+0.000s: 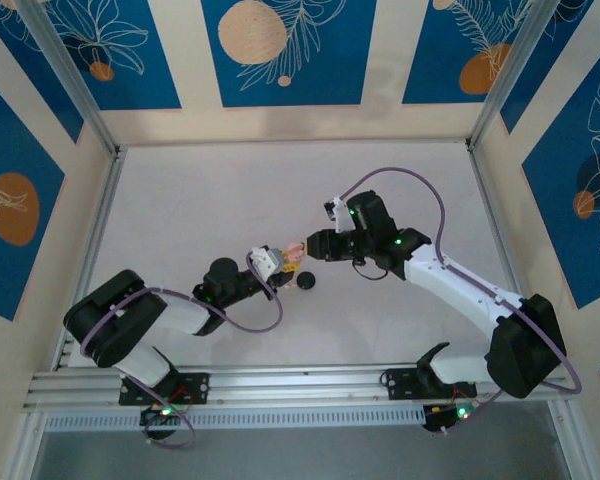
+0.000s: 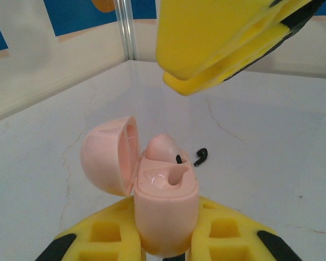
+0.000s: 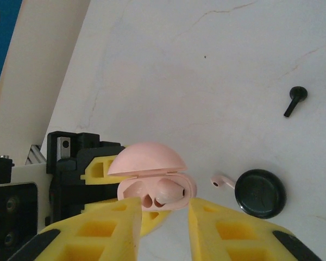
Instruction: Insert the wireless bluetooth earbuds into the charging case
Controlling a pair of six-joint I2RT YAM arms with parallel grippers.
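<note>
Black case (image 3: 260, 193) beside loose pink earbud (image 3: 221, 181)

Light is bright and even in all three views; I read it as diffuse, from overhead.

Top view: the table (image 1: 180, 200) is washed pale, with only soft, short shadows close under both arms. The whole picture is a little soft.

Left wrist view: the pink case (image 2: 165, 201) in the left jaws is sharp, with small glints on its glossy inner rim. The right gripper's fingers (image 2: 206, 38), above those jaws, sit close to the lens and blur. The black earbud (image 2: 201, 156) beyond the jaws casts a faint shadow.

Right wrist view: the black case (image 3: 260, 193), just right of the right jaws, shows a dull sheen.
</note>
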